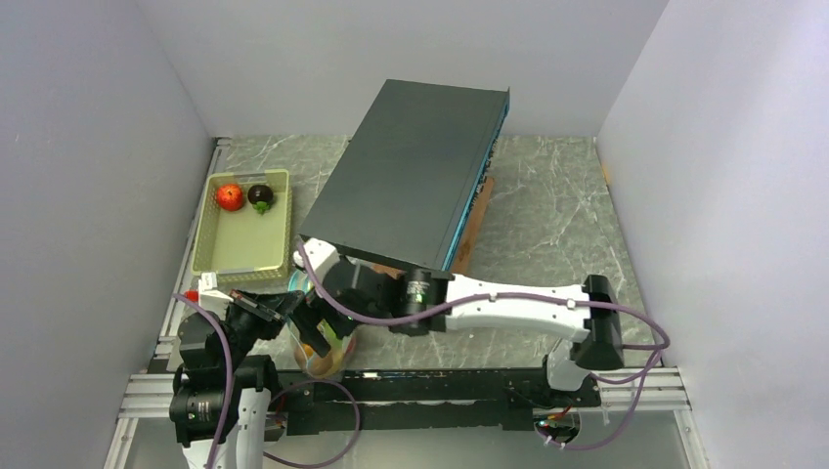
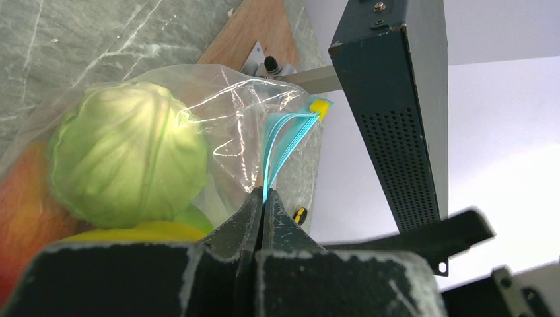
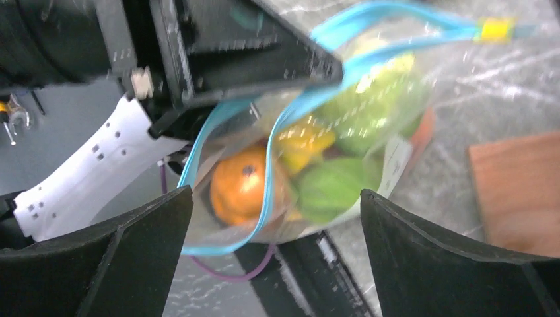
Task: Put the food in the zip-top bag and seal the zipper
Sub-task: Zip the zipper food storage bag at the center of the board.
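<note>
The zip-top bag (image 2: 231,112) holds food: a green cabbage-like ball (image 2: 125,162), an orange piece (image 3: 244,185), yellow and green pieces. My left gripper (image 2: 263,195) is shut on the teal-blue zipper (image 2: 284,142), below its yellow slider (image 2: 320,105). My right gripper (image 3: 276,198) stands open, a finger on either side of the bag's lower part without pinching it. The bag's mouth (image 3: 290,112) gapes along part of the strip. In the top view the bag (image 1: 323,354) hangs near the front edge between both grippers. A red apple (image 1: 229,196) and a dark purple piece (image 1: 260,196) lie in the basket.
The pale yellow-green basket (image 1: 244,244) sits at the left. A big dark slab (image 1: 411,176) tilts over the table's middle, with a wooden board (image 1: 476,230) under its right edge. Grey walls close in on both sides. The arms' rail (image 1: 440,386) runs along the front.
</note>
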`<state>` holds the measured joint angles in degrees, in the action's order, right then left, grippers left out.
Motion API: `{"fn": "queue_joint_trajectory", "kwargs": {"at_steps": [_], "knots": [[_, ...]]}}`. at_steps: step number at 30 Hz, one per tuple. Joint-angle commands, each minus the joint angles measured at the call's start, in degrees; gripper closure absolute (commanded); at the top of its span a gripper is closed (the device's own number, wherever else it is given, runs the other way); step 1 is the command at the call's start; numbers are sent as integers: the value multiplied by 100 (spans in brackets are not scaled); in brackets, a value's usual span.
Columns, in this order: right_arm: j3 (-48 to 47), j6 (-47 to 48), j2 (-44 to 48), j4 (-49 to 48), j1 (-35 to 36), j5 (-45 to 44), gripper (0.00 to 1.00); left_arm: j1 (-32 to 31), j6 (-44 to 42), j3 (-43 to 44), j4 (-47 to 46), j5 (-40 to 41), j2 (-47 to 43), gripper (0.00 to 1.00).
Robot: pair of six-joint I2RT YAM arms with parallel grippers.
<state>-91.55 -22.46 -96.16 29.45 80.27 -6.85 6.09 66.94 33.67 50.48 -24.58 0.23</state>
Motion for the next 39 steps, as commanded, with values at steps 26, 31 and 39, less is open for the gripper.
{"fn": "queue_joint_trajectory", "kwargs": {"at_steps": [26, 31, 39], "knots": [[-518, -617, -423, -117, 1488, -1649, 0, 24, -269, 597, 836, 462, -154, 100], [-256, -495, -426, -172, 1495, -2066, 0, 24, -414, 460, 934, 625, -154, 100], [146, 168, -267, -646, 1425, -1971, 21, 25, -721, 695, 1039, 844, -69, 100]]}}
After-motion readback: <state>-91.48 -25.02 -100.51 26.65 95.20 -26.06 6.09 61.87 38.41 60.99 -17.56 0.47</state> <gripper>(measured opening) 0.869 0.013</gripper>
